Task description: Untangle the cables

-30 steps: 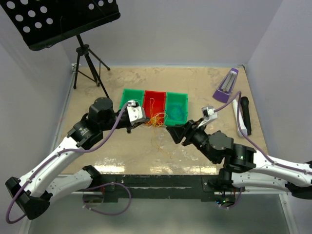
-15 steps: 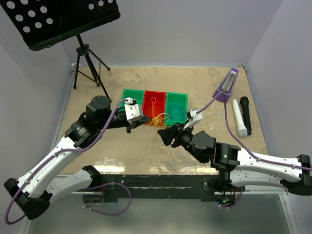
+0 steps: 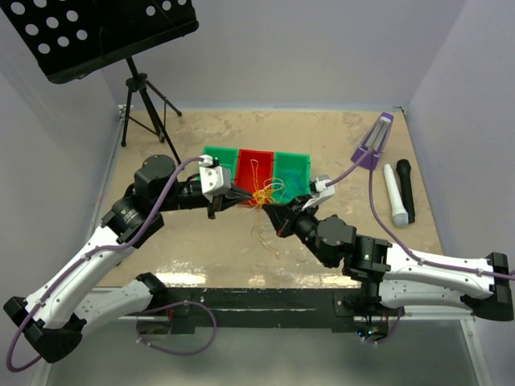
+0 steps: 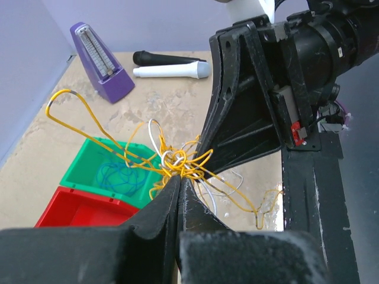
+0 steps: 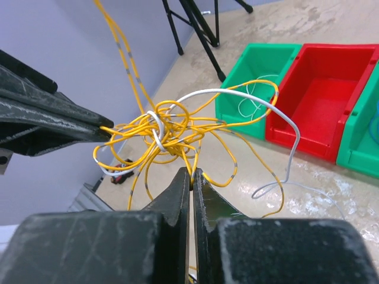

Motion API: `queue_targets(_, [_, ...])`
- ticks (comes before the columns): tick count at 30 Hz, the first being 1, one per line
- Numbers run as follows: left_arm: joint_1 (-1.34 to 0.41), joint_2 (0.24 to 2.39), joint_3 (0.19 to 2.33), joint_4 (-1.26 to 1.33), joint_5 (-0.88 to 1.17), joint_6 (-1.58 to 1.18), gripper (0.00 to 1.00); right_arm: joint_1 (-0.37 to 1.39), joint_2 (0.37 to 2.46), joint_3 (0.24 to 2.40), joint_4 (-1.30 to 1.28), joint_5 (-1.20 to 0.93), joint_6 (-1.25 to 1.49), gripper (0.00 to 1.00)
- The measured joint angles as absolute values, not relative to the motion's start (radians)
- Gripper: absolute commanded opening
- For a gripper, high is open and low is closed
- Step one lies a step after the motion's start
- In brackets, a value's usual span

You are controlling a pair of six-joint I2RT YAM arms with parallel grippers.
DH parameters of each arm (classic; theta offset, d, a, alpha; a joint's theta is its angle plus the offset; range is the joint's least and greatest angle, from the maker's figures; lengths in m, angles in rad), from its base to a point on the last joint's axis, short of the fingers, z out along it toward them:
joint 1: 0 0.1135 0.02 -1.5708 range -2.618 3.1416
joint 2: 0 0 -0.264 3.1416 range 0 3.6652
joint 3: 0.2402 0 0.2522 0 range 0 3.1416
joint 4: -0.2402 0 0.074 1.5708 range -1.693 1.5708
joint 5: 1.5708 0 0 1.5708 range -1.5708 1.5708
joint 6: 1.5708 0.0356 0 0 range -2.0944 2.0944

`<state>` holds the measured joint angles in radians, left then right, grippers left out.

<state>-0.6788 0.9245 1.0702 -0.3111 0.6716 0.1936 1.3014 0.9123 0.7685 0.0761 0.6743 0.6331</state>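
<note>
Light, springy and snag-prone, the cables point(image 5: 163, 133) hang knotted above the bench point(image 3: 322, 137), with the left pincer point(image 4: 180, 180) and right pincer point(image 5: 192, 174) both seemingly clamped on yellow strands, so loose loops beside the knot look the better hold.

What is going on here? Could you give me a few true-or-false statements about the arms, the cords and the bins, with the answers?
1. The left gripper and the right gripper are both shut on the tangle of yellow and white cables. True.
2. The blue cable is knotted into that tangle. False: it lies apart, inside a green bin.
3. The red bin stands between two green ones. True.
4. The white microphone stands upright. False: it lies flat on the table, beside a black microphone.
</note>
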Motion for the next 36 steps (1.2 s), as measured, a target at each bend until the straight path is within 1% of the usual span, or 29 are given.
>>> queue_targets(10, [-0.675,0.920,1.072,-0.307,0.672,0.193,0.00,1.303,0.781,0.734,0.041,0.707,0.666,0.00])
queue_targets(22, [-0.671,0.920,1.110,-0.334,0.630,0.213,0.00,1.304,0.710,0.697,-0.182,0.769,0.841,0.00])
queue_targets(29, [-0.659,0.920,1.198,-0.373,0.500,0.263,0.00,1.303,0.811,0.743,-0.336,0.824,0.966,0.00])
queue_targets(32, [-0.654,0.918,1.238,-0.372,0.402,0.286,0.00,1.303,0.843,0.762,-0.416,0.851,1.023,0.00])
queue_targets(36, [-0.653,0.902,1.269,-0.342,0.214,0.319,0.00,1.303,0.879,0.787,-0.538,0.884,1.117,0.00])
